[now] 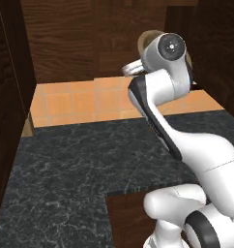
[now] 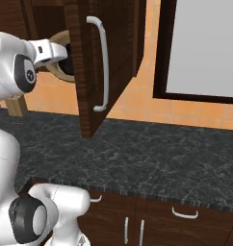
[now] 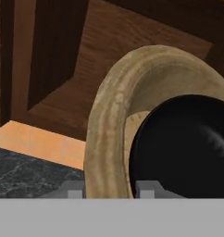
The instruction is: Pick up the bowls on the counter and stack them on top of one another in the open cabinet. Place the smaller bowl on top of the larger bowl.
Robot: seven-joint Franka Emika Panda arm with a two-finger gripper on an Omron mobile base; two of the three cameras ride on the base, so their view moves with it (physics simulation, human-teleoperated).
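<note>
Tan larger bowl [image 1: 147,37], upper right of left base view, peeks behind the arm. Right base view: same bowl at cabinet [image 2: 109,57], upper left; table [image 2: 152,153] bare. Hand view: smaller bowl [image 3: 188,143] nested inside it, right; jaws apparently straddling the tan rim, grip uncertain.

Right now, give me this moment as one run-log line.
stage: stacking in open cabinet | hand: straddling tan bowl rim | black bowl: inside tan bowl | counter: no bowls seen
</note>
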